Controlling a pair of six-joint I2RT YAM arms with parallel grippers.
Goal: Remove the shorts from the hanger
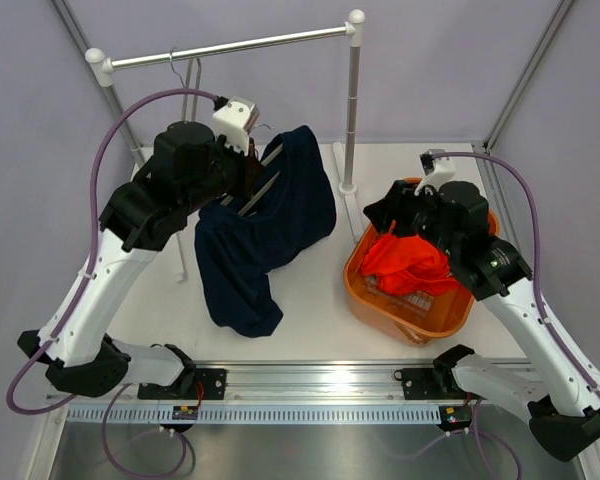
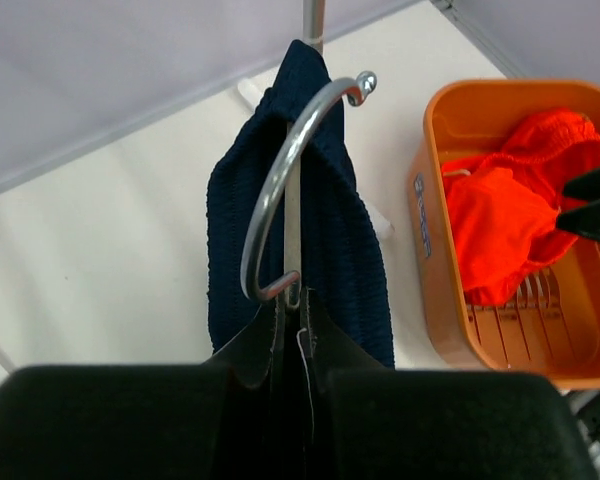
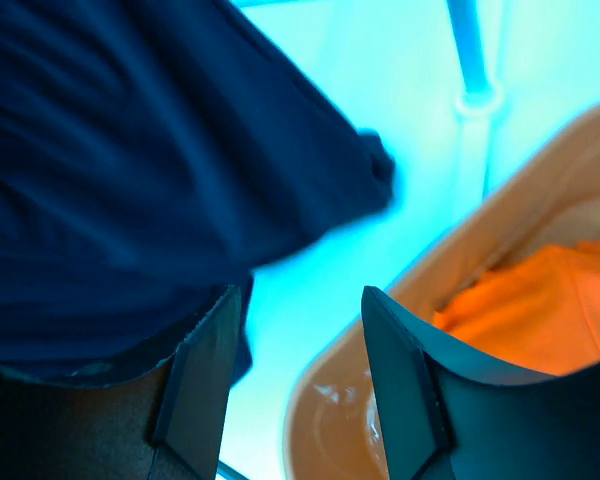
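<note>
Black fingertips of the left gripper [image 2: 292, 318] are pressed together on the neck of the wire hanger [image 2: 268, 190], just under its chrome hook. The hook is free in the air, not on the rail [image 1: 240, 45] along the table's far edge. The navy shorts [image 1: 270, 230] are hung on the hanger's flat arms. Most of the cloth hangs down over the left-centre of the table [image 1: 315, 320], and the lowest fold sags toward the near edge.

The right gripper [image 3: 300, 365] is part open with nothing between its fingers. It sits just beside the shorts' right-hand edge and above the rim of the orange basket [image 1: 420, 325], which stands by the right edge and holds an orange-red garment [image 1: 405, 262].

In my judgement the step in hand is the right arm's first grasp. It should bite a thick fold near the waistband, close to the hanger's arms, rather than the loose hem. The left arm should hold the hanger level and rigid while the pull runs along the hanger's arms. A sideways tug risks twisting the neck out of the left pinch.
</note>
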